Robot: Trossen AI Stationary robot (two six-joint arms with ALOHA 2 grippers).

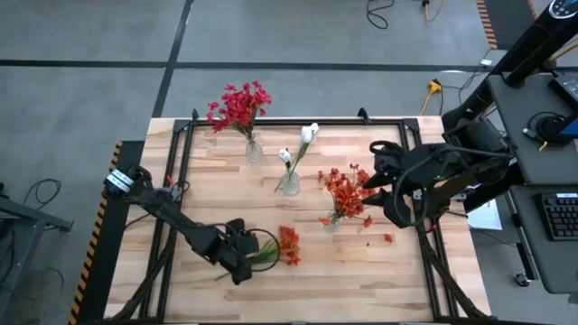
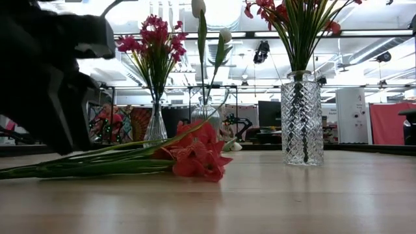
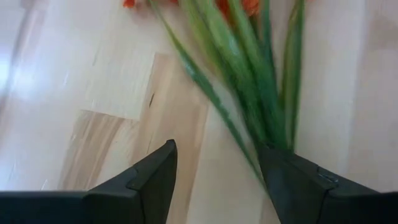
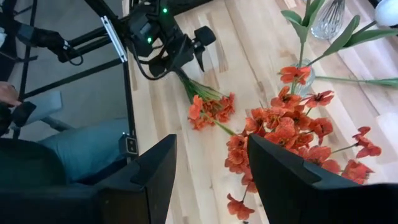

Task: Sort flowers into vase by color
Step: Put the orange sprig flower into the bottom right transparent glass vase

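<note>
Lying flat on the table (image 1: 361,280), an orange-red bunch (image 1: 289,244) has its heads pointing toward the right side and its green stalks (image 2: 97,162) running back toward the left gripper (image 1: 242,255). Left gripper sits low at the stalk ends, near the table's front edge. In the left wrist view its two fingers (image 3: 152,180) stand apart w/ bare wood between them; the stalks (image 3: 249,81) fan out ahead and come down against the inner edge of one finger, not centred in the gap. So jaws parted, nothing clamped; touching vs just beside that finger: can't tell.

Right gripper (image 1: 395,194) hovers over the right part of the table, next to the vase of orange-red flowers (image 1: 343,194). From the right wrist view its fingers (image 4: 155,174) are spread w/ open space between, holding nothing; those orange-red blooms sit just ahead of them, and the loose bunch (image 4: 208,109) lies farther off by the left arm.

Other vases, back of table: crimson-red flowers (image 1: 239,106) in a glass vase at back left; white buds (image 1: 307,135) in a vase near centre. Low view shows the orange-red vase (image 2: 301,117) upright, well apart from the lying bunch (image 2: 195,153). One stray orange bloom (image 1: 388,238) lies on the wood near the right gripper.
</note>
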